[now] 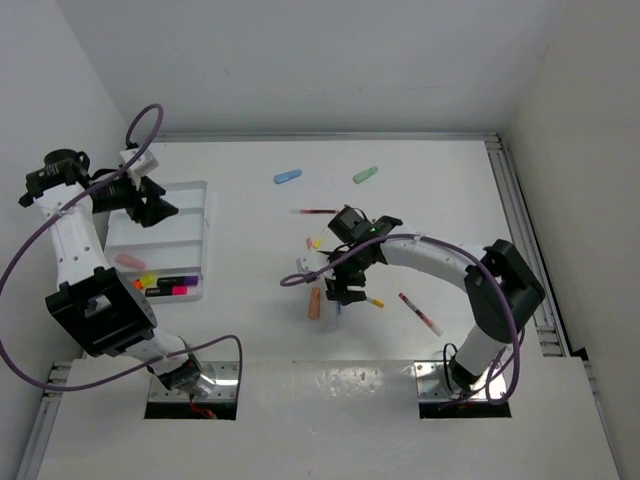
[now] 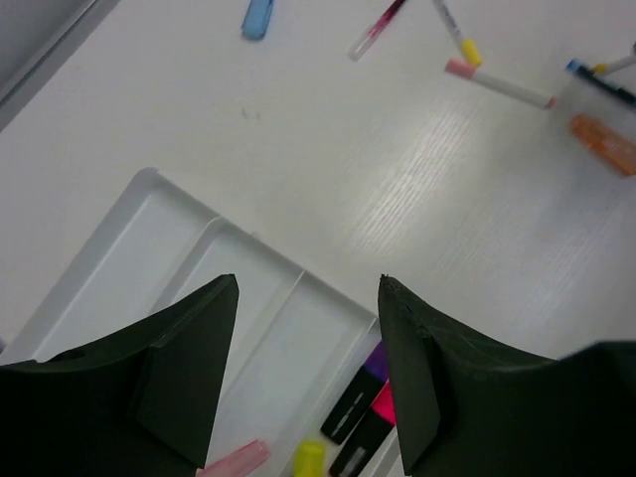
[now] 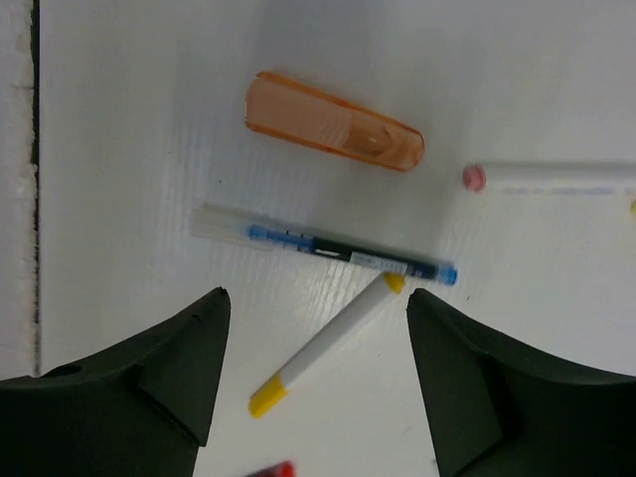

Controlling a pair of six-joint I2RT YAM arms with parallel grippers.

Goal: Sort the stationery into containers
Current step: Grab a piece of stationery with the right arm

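Since the job is to get every pen off the white table (image 1: 420, 170) and into its own slot, look at the big things first. The table is flat, smooth and a bit shiny, so round pens can roll on it. Your white tray (image 1: 190, 225) sits at the left. It is hard plastic, and thin walls cut it into long slots so each kind can have its own home. A pink highlighter (image 1: 130, 261) and some black highlighters (image 1: 172, 285) with bright caps lie at its near end. I think they fill two slots, but the view is too small to be sure. The left gripper (image 2: 308, 288) hangs over the tray with its two dark fingers apart and nothing between them. The right gripper (image 3: 313, 298) hangs over the middle of the table. Its fingers are wide apart and empty too, and it points down at a little bunch, likely so you can pick one. In that bunch the orange highlighter (image 3: 333, 124) is short, fat and see-through. Far back lie a blue highlighter (image 1: 288, 177) and a green highlighter (image 1: 365, 175), well apart from the tray. The thin things come last. There is a blue pen (image 3: 328, 248) with a clear cap, and a white pen (image 3: 323, 346) with yellow ends lies just beside it, under the gap between the fingers. That one is thin and smooth, so it may slip or roll when you squeeze.
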